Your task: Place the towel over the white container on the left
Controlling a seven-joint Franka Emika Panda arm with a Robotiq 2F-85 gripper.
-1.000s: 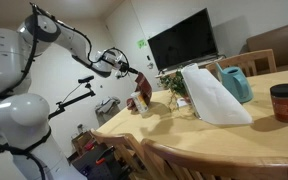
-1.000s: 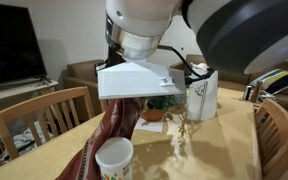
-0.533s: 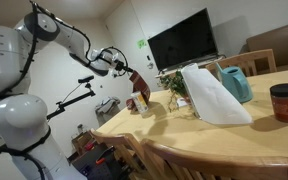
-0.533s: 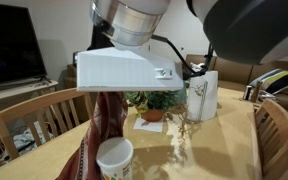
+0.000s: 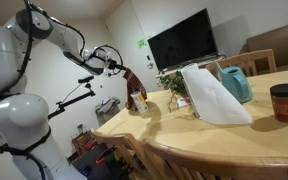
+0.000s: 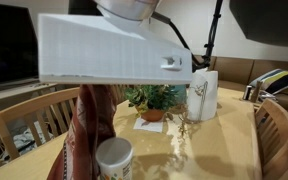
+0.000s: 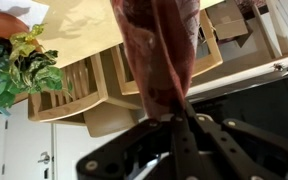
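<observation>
My gripper (image 5: 118, 67) is shut on a dark red patterned towel (image 5: 134, 90), which hangs straight down from the jaws over the far end of the wooden table (image 5: 234, 135). In an exterior view the towel (image 6: 84, 135) hangs just beside and partly behind a white container (image 6: 114, 158), a cup with a round rim, touching or nearly touching its side. The cup is visible in the other exterior view (image 5: 144, 106). In the wrist view the towel (image 7: 164, 50) runs from the jaws (image 7: 170, 118) toward the table edge. The cup is hidden there.
A potted plant (image 6: 154, 100) on a paper sheet and a white paper towel roll (image 6: 202, 95) stand behind the cup. A large white folded object (image 5: 212, 95), a teal pitcher (image 5: 234, 82) and a black-lidded jar (image 5: 285, 102) stand on the table. Wooden chairs (image 6: 39, 118) ring it.
My gripper has risen and moved away from the table's middle with the towel in it. The towel's lower end still hangs beside and partly behind the cup.
</observation>
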